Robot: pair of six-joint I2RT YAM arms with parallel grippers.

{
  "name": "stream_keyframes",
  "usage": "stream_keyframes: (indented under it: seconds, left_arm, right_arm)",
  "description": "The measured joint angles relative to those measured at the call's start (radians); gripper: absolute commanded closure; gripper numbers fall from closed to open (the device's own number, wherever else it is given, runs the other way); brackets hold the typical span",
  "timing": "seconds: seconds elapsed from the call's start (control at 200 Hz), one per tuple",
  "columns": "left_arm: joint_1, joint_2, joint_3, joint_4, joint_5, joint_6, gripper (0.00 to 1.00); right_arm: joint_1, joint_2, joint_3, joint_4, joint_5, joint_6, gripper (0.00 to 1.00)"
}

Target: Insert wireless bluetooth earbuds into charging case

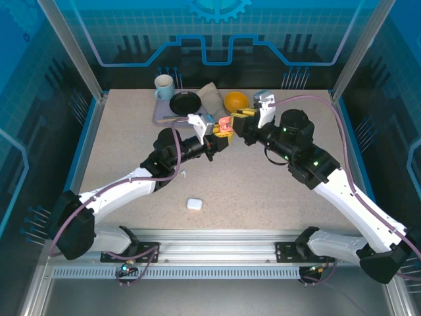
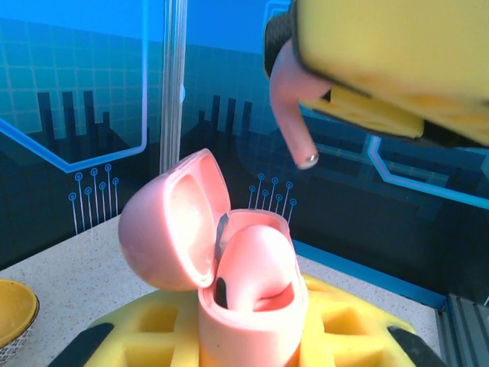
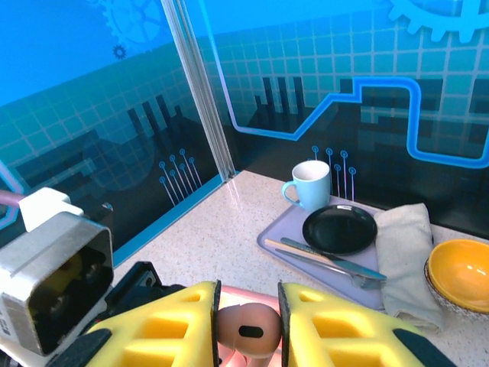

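In the top view, nearest the lens, the left arm (image 1: pixel 125 191) rises from the lower left and the right arm (image 1: pixel 348 194) from the lower right. They meet just above the frame's centre. There the left end effector (image 1: pixel 220 133) is clamped on the pink case (image 1: pixel 225 122). The right end effector (image 1: pixel 238 120) stands just right of it; what it grips is too small to tell here. A white case (image 1: pixel 193 203) lies on the worktop (image 1: pixel 276 191) at lower centre, well apart from both. Along the worktop's upper edge stand a tray (image 1: pixel 160 117) bearing a mug (image 1: pixel 164 85) and a black plate (image 1: pixel 185 103), then a cloth (image 1: pixel 212 97) and a yellow bowl (image 1: pixel 235 101).

In the left wrist view, yellow fingers (image 2: pixel 344 329) at the bottom edge press the pink case (image 2: pixel 252 321) from both sides. They hold it upright, its lid (image 2: pixel 164 229) swung open to the left. A second earbud (image 2: pixel 256 264) sits in the case's opening. At upper right the other arm's finger (image 2: pixel 382 69) pinches a pink earbud (image 2: pixel 290 115), stem pointing down, above the open case and apart from it.

In the right wrist view, at bottom centre, two yellow fingers (image 3: pixel 164 329) are pressed on the earbud (image 3: pixel 246 329) between them. The left wrist's camera (image 3: pixel 53 283) sits at lower left. At right are the mug (image 3: pixel 312 183), plate (image 3: pixel 339 228), cloth (image 3: pixel 405 252) and bowl (image 3: pixel 458 271).
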Motion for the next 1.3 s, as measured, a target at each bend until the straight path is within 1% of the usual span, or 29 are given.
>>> stream_keyframes:
  seconds: [0.56, 0.915, 1.296]
  left_arm:
    - [0.000, 0.000, 0.002, 0.000, 0.000, -0.003, 1.00]
    - [0.000, 0.000, 0.002, 0.000, 0.000, -0.003, 1.00]
    - [0.000, 0.000, 0.005, -0.006, 0.000, -0.003, 1.00]
  right_arm:
    - [-0.002, 0.004, -0.023, 0.000, 0.010, 0.000, 0.76]
    - [-0.040, 0.013, -0.030, 0.002, 0.010, 0.008, 0.76]
    - [-0.048, 0.015, -0.043, 0.017, 0.005, 0.024, 0.77]
